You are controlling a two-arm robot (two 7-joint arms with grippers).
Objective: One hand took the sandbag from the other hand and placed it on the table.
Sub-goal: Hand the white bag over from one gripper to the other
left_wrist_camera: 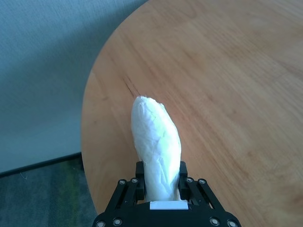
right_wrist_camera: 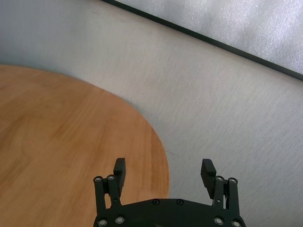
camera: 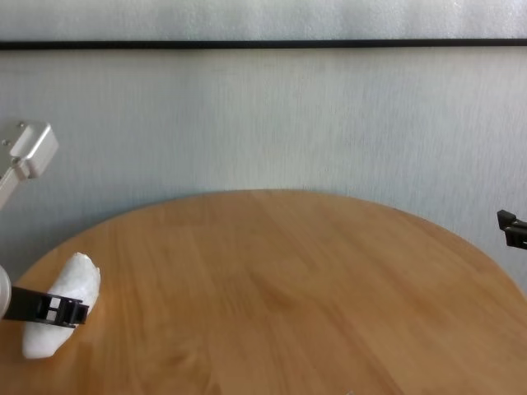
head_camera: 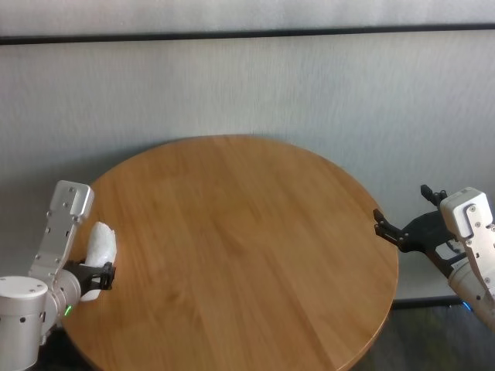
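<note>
left gripper (left_wrist_camera: 163,187): clamped on sandbag (left_wrist_camera: 156,146), over table (head_camera: 255,255) left edge
right gripper (right_wrist_camera: 163,172): wide open, empty, at right edge
handover: bring both to centre, right takes the free end

Sandbag (head_camera: 99,249) in left hand (head_camera: 103,276) over table's (head_camera: 247,255) left edge, right hand (head_camera: 404,224) beside right edge

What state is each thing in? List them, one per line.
Sandbag: clamped in the left gripper, above the table's left edge.
Left gripper: shut on the sandbag.
Right gripper: open, empty, at the table's right edge.
Table: nothing resting on it.
</note>
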